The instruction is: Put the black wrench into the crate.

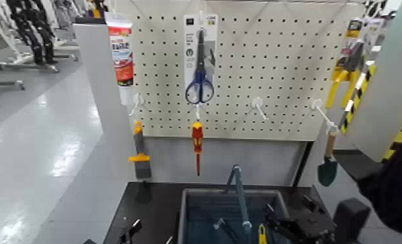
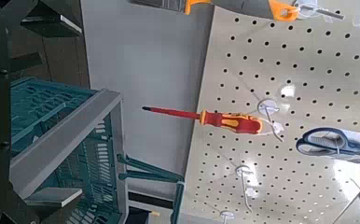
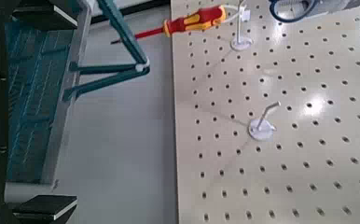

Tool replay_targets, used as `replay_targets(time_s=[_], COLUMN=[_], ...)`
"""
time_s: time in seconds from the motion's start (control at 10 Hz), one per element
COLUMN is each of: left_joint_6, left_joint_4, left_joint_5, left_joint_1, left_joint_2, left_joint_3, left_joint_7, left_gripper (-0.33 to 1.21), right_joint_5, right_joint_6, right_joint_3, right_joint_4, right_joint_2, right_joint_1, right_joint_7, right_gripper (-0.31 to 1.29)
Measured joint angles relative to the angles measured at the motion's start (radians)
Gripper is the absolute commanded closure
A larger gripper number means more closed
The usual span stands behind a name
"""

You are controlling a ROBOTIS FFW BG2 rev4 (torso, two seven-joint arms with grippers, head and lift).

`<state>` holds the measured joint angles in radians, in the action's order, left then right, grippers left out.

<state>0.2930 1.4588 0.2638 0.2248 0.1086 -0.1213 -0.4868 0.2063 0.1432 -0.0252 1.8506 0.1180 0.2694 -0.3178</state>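
On the pegboard (image 1: 268,71) no black wrench shows; you risk grabbing the screwdriver (image 1: 197,143). Both hands are open and empty.

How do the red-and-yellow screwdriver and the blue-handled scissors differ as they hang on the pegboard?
The screwdriver hangs bare below the pegboard's lower edge, tip down; the scissors sit higher, on a packaging card against the board. The screwdriver's handle is red and yellow, with a slim red shaft; the scissors have blue loop handles and dark blades. Both hang vertically, in line.
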Motion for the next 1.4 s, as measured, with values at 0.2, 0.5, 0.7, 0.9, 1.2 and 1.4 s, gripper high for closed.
replay_targets(time_s=[0.2,0.5,0.7,0.9,1.2,1.4], left_joint_6=[0.001,0.001,0.0,0.0,0.0,0.0], left_joint_4=[0.001,0.003,0.004,0.007,0.009,0.009], left_joint_5=[0.0,-0.003,-0.003,-0.003,-0.004,-0.005], left_joint_1=[0.001,0.002,0.005,0.009,0.014,0.014], left_joint_2=[0.001,0.002,0.002,0.002,-0.002,-0.003], left_joint_3=[0.002,0.003,0.004,0.006,0.011,0.011], left_joint_7=[-0.003,-0.005,-0.006,-0.006,-0.005,-0.006], left_gripper=[0.1,0.1,0.1,0.1,0.1,0.1], right_joint_5=[-0.004,-0.003,-0.002,-0.007,-0.026,-0.033], right_joint_6=[-0.149,-0.227,-0.278,-0.319,-0.294,-0.286], right_joint_3=[0.049,0.089,0.099,0.094,0.087,0.089], right_joint_4=[0.012,0.044,0.056,0.062,0.088,0.092], right_joint_2=[0.019,0.029,0.033,0.035,0.038,0.038], right_joint_1=[0.111,0.237,0.29,0.336,0.356,0.352], right_joint_7=[0.172,0.239,0.267,0.313,0.312,0.312], right_gripper=[0.0,0.0,0.0,0.0,0.0,0.01])
